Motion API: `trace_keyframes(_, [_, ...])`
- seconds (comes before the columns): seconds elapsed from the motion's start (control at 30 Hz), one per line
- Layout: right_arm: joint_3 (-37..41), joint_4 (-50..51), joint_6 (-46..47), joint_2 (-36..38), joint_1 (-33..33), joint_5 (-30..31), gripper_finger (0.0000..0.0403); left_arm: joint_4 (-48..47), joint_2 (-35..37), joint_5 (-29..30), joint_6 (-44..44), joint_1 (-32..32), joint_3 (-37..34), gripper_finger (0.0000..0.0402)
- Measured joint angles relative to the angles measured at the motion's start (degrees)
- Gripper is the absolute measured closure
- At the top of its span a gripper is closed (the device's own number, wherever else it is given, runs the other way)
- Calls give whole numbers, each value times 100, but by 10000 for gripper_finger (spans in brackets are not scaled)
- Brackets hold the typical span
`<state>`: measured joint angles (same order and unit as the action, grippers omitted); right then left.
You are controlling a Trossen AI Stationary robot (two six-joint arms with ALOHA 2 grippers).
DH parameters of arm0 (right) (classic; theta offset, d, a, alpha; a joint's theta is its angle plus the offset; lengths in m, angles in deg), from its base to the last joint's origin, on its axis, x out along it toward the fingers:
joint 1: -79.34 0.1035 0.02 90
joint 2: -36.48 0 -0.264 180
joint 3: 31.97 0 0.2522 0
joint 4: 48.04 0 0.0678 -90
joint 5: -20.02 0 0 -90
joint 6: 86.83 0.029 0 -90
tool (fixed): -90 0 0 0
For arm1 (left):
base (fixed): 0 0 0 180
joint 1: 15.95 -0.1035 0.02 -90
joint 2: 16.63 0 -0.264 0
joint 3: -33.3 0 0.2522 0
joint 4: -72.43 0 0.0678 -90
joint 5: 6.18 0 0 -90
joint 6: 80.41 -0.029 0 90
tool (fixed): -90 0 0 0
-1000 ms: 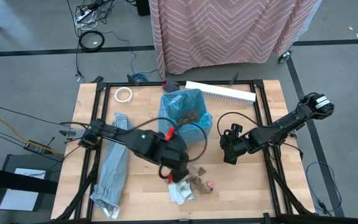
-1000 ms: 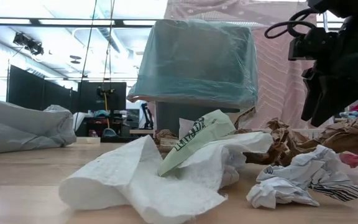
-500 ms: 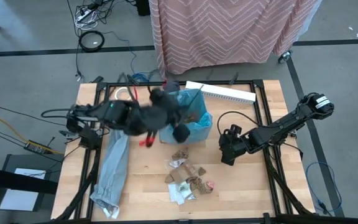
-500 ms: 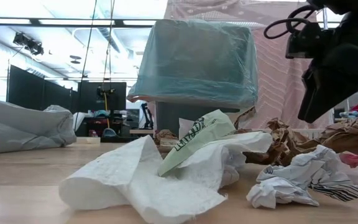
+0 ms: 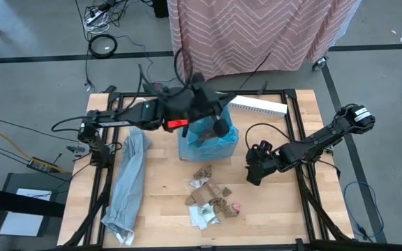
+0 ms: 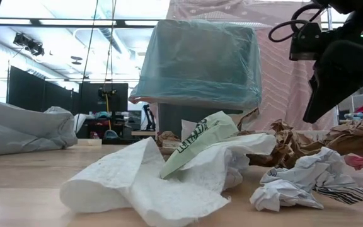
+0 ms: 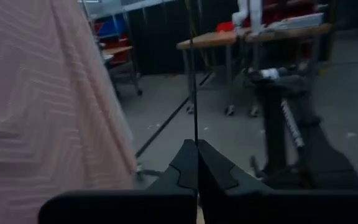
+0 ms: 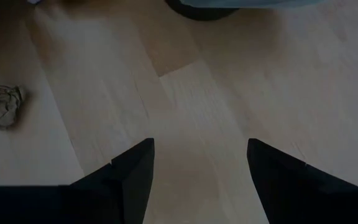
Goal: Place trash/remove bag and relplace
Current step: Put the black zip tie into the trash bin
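Bare wood (image 5: 159, 202) flanks the trash (image 5: 211, 199); left gripper (image 7: 197, 163) together above bag (image 5: 208, 136), right gripper (image 8: 199, 163) apart.

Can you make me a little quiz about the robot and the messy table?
1. True or false: the right gripper has its jaws shut.
2. Which gripper hangs above the blue bag? A: left gripper. B: right gripper.
3. Fill in: the pile of crumpled trash lies on the wooden ____.
Key: 1 false, they stand open. 2 A. 3 table.
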<state>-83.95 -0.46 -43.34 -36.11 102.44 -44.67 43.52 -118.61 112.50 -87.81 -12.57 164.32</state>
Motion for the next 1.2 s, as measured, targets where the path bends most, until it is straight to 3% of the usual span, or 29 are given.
trace_keyframes(0.2, [0, 8, -2, 1, 6, -49, 161, 2307, 928, -94, 143, -46, -2247, 399])
trace_keyframes(0.33, [2, -45, -3, -1, 4, -83, 161, 4491, 1713, -574, 401, -185, -4064, 399])
trace_keyframes(0.43, [2, -70, -5, -1, 4, -93, 161, 5973, 1836, -583, 802, -260, -5292, 399])
trace_keyframes(0.53, [2, -73, -5, -1, 2, -103, 161, 6674, 1707, -517, 1191, -256, -6122, 399])
trace_keyframes(0.67, [2, -76, -7, -1, 2, -104, 161, 6988, 1730, -275, 1535, -198, -6649, 399])
trace_keyframes(0.87, [2, -103, -11, -1, -7, -102, 161, 6623, 1623, 201, 1539, 26, -6799, 399])
trace_keyframes(1.2, [2, -138, -14, -1, -7, -93, 161, 7032, 1348, 328, 1658, 153, -7124, 398])
